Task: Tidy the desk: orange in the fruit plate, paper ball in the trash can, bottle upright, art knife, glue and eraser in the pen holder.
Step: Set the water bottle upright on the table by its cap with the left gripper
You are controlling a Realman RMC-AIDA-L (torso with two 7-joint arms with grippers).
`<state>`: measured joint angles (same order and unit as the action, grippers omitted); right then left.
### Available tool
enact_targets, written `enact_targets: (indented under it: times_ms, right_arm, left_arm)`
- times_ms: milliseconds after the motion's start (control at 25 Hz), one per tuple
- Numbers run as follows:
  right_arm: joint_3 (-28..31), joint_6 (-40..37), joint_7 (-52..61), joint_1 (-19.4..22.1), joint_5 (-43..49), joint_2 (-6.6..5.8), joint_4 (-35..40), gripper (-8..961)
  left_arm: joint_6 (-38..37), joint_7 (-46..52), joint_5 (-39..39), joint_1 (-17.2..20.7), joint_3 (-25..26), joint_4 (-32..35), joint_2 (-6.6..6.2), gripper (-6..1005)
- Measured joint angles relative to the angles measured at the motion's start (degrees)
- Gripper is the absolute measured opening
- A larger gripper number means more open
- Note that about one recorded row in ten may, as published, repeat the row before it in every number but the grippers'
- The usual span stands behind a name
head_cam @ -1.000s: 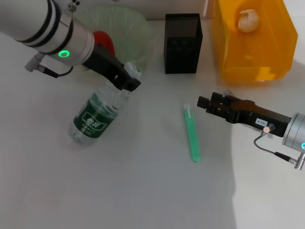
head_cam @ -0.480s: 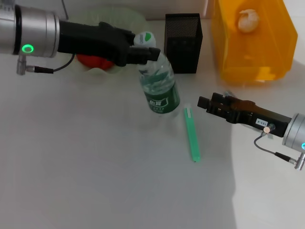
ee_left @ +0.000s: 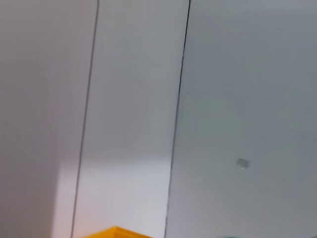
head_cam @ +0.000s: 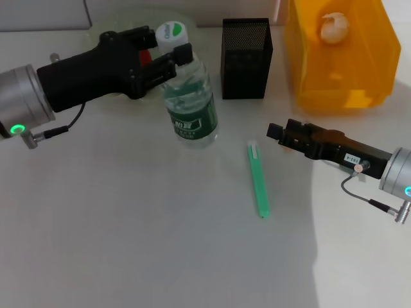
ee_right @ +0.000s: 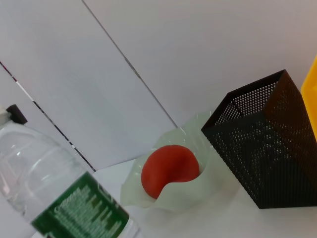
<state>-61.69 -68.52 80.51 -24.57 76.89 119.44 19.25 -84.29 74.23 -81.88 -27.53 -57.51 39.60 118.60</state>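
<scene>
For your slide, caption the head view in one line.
Left pincer sets bottle upright beside pen holder; right pincer waits.

Clear glossy plastic bottle (head_cam: pixel 190 106)

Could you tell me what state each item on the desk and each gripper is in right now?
bottle: upright, cap on, held near the neck by the left gripper
orange: in the fruit plate
paper ball: in the trash can
pen holder: upright
green art knife: lying flat on the desk
right gripper: hovers beside the knife, holding nothing
</scene>
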Motion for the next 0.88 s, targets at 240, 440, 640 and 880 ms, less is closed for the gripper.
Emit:
enact_targets:
  times_ms: [240, 440, 640, 880]
  right_arm:
    - [-0.01, 0.45, 0.03, -0.35, -0.13, 0.13, -0.01, 729]
    - [-0.01, 0.5, 0.02, -0.45, -1.03, 0.17, -0.05, 729]
    - [-0.01, 0.5, -0.01, -1.07, -1.35, 0.18, -0.27, 729]
    - [-0.01, 0.5, -0.02, -2.41, -1.4, 0.19, -1.9, 729]
  left_arm:
    - [0.34, -18.96, 9.45, 1.88, 0.07, -10.95, -0.04, 457]
    - [1.55, -25.93, 11.02, 2.88, 1.38, -14.97, -0.05, 459]
    - [3.23, -29.45, 11.17, 3.19, 2.41, -17.18, 0.06, 461]
    - [4.42, -34.03, 11.67, 2.66, 5.08, -21.54, 0.19, 464]
